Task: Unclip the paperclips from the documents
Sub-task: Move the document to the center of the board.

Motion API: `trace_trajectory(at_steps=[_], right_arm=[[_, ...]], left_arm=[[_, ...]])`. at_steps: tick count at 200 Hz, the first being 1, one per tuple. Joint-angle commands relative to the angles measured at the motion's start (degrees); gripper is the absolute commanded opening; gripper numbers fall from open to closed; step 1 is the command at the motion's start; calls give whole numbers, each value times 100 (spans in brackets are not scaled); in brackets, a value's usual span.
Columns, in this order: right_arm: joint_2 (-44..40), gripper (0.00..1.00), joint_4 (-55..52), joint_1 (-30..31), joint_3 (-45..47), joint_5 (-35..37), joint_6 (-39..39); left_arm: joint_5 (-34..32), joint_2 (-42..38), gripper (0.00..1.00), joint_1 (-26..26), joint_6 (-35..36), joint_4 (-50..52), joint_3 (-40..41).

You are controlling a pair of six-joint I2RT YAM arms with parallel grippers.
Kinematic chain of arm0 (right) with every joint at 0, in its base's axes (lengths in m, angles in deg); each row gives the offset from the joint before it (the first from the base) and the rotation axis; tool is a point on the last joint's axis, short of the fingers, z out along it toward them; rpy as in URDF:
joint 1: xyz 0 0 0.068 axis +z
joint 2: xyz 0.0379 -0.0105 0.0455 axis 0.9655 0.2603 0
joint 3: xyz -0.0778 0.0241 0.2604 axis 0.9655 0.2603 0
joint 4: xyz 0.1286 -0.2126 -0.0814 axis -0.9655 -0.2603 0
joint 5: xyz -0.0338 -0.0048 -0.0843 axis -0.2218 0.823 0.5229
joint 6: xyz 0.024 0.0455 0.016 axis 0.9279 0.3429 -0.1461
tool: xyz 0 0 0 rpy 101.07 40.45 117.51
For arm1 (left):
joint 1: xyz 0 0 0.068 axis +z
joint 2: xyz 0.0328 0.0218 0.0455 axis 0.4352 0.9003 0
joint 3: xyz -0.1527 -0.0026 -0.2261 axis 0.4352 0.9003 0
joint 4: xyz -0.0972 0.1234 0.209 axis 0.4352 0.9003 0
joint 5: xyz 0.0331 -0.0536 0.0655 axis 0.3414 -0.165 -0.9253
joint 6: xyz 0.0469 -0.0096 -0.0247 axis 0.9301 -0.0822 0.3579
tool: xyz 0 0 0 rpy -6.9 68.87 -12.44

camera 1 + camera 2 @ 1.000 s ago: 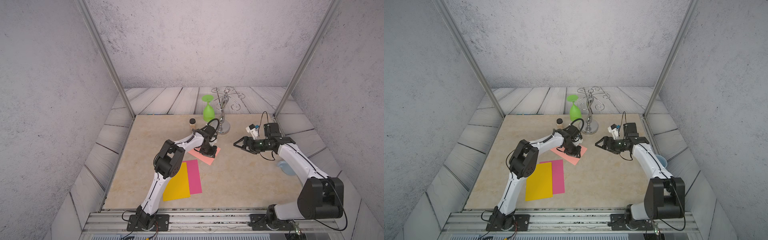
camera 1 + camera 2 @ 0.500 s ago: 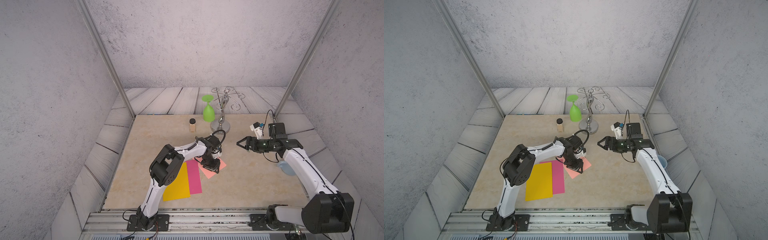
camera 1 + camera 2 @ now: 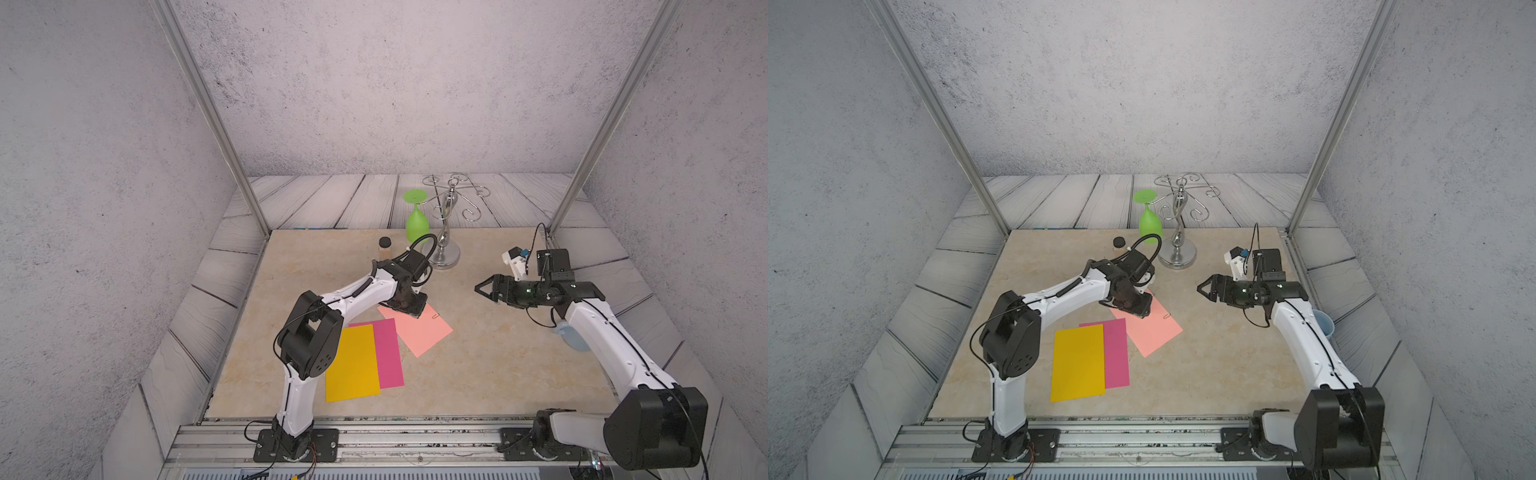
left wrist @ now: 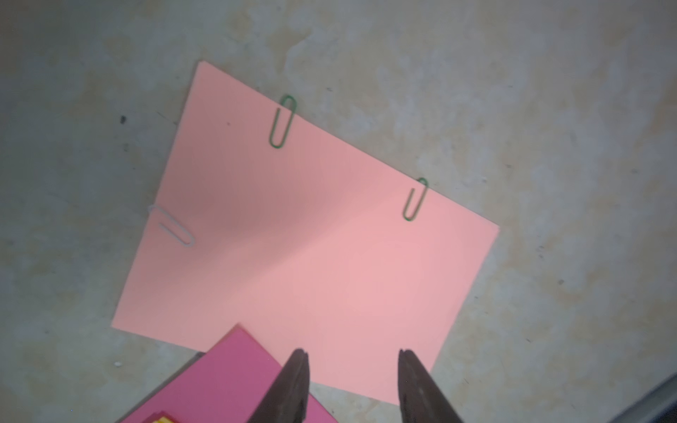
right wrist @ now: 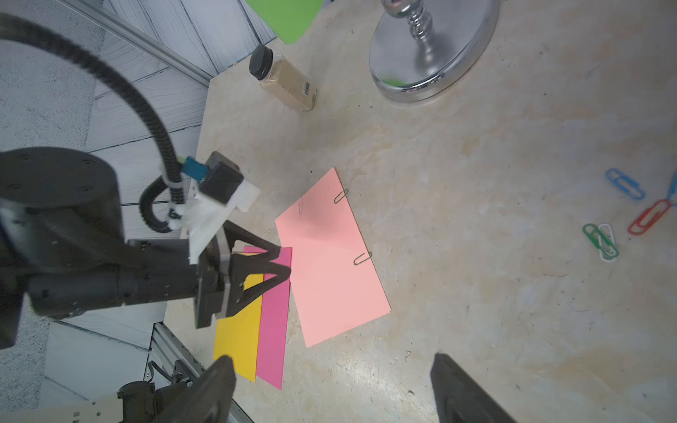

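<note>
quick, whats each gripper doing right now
left gripper: open, holding nothing, over the salmon pink sheet
right gripper: open, holding nothing

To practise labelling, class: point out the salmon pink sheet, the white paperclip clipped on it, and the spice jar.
salmon pink sheet [image 4: 329, 263]: left wrist view, centre of its face.
white paperclip [image 4: 172, 226]: left wrist view, middle of its loop.
spice jar [image 5: 288, 82]: right wrist view, clear body.

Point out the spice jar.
In both top views the jar stands near the far edge of the table, just left of the green glass and the stand.
</note>
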Motion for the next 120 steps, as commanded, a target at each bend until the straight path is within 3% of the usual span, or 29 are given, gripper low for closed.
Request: trace_trajectory(at_steps=[1, 40, 68, 120], right_arm=[[-160, 85, -21, -22, 97, -23, -35], [-156, 85, -8, -15, 258, -96, -58], [-150, 85, -29, -15, 338, -120, -93], [-159, 85, -49, -25, 437, -10, -80]], left_arm=[[-607, 434, 44, -21, 26, 213, -289], [-664, 1139, 44, -21, 68, 452, -915], [-241, 1525, 44, -71, 287, 594, -1270], [-26, 2019, 43, -565, 853, 1105, -1912]])
